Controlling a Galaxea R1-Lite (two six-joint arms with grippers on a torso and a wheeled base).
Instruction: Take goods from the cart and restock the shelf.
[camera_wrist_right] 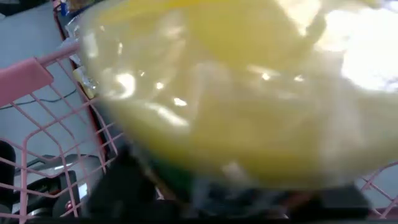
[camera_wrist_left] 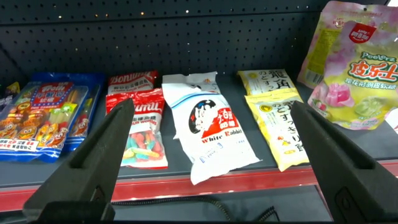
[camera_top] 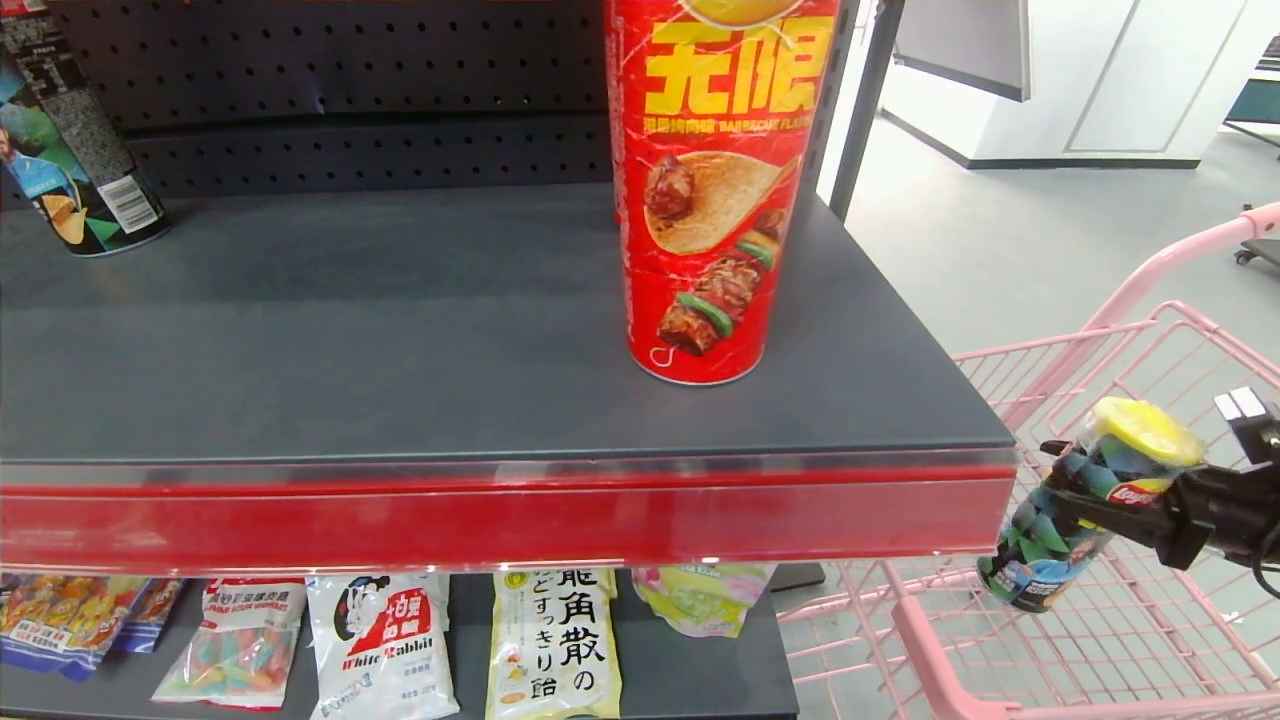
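Right gripper point(camera_top: 1090, 497) is clamped on a tilted can point(camera_top: 1040, 545) over the cart point(camera_top: 1180, 268), ready for shelving; left gripper point(camera_wrist_left: 211, 109) is spread wide.

Large yellow characters run across the upper part of the red can point(camera_top: 705, 190) standing on the upper shelf point(camera_top: 400, 350), with a thin line of small white print just beneath them. The dark can point(camera_top: 75, 140) at that shelf's back left carries a white barcode label and blocks of print too fine to read. The patterned can point(camera_top: 1040, 545) over the pink cart point(camera_top: 925, 650) bears a small red oval logo just under its yellow lid. On the lower shelf point(camera_wrist_left: 74, 168), a white bag point(camera_wrist_left: 214, 127) has bold red lettering, two yellow packets point(camera_wrist_left: 277, 118) show tall black characters, a red-topped sweets bag point(camera_wrist_left: 138, 124) has white script, and a green pouch point(camera_wrist_left: 354, 62) has a red badge and yellow characters.
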